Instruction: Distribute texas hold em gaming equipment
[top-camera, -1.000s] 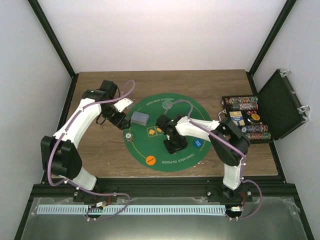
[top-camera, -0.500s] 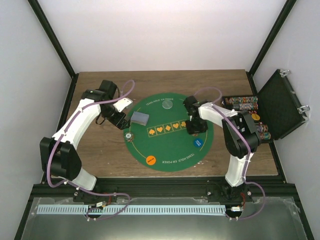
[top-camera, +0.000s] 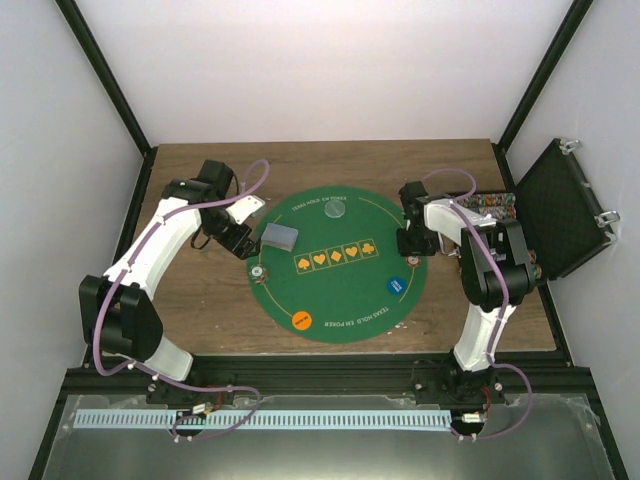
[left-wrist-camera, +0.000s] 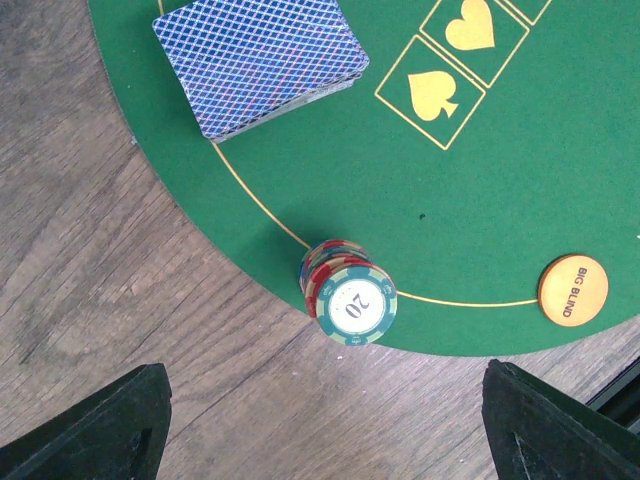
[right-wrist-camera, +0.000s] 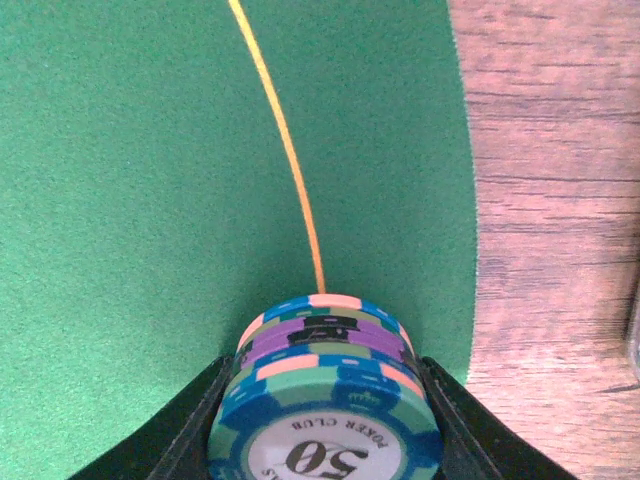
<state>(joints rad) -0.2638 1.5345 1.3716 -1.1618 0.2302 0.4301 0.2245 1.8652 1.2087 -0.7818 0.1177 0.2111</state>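
As the right pincer (right-wrist-camera: 322, 425) grips chips (right-wrist-camera: 322, 335), the case (top-camera: 560, 205) (open) holds chip rows (top-camera: 494, 200).

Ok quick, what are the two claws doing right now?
Left gripper: open, holding nothing.
Right gripper: shut on a stack of poker chips.

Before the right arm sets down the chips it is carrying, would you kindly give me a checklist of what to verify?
1. Grip: the right tool is shut on the chip stack, with a finger against each side. Ok.
2. Landing spot: the green mat under the stack is bare, just inside its right edge. Ok.
3. Height above the mat: cannot tell from the wrist view.
4. Margin to the mat edge: the wooden table starts close beside the stack. Ok, but tight.
5. Left tool: it is open over the other chip stack, far from the right side. Ok.
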